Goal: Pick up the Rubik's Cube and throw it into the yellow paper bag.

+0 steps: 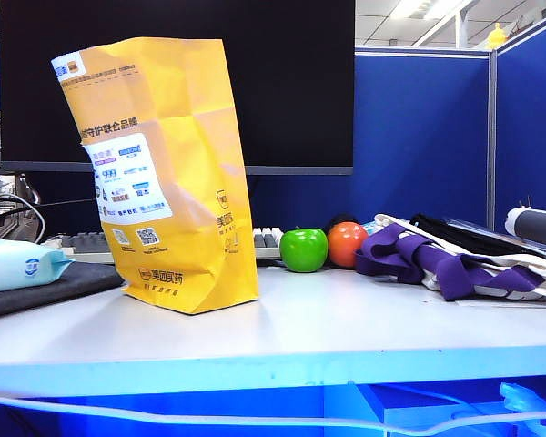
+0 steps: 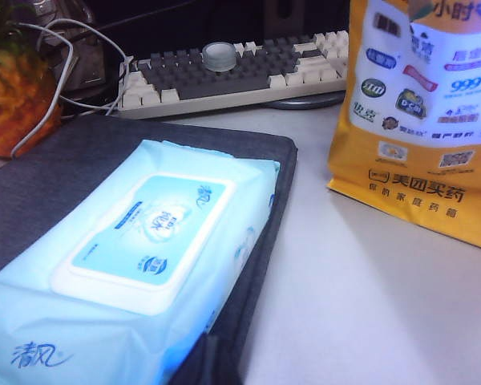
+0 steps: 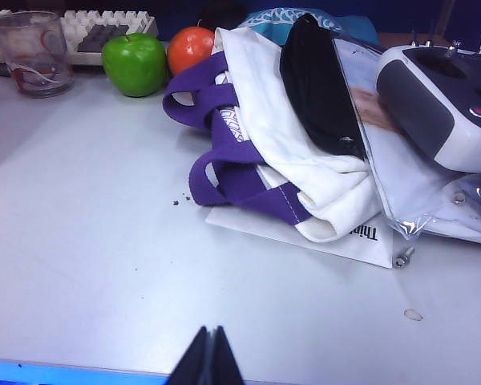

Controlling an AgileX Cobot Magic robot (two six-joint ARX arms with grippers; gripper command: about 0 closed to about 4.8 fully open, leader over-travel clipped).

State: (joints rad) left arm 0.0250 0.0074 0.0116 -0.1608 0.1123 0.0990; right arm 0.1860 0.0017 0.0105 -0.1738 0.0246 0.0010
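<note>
no rubik's cube shows in any view, so either the throw is done or the cube is out of sight. the yellow paper bag (image 1: 168, 173) stands left of centre. the right gripper (image 3: 208, 357), bottom centre, is pinched closed and empty; the left gripper shows at the bottom of its wrist view, its jaws closed too.

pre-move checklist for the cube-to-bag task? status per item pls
1. Rubik's Cube located: not ok, in no view.
2. Tall crinkled yellow paper bag upright on the white table: ok.
3. Bag mouth open: cannot tell.
4. Right hand empty, shut, low over the table's near edge: ok.
5. Left hand: in view, by the near end of the wipes pack and dark mat; shut.
6. Clutter by the bag: pale blue wet-wipes pack, shiny green apple, purple-and-white cloth tote: ok, apart.
</note>
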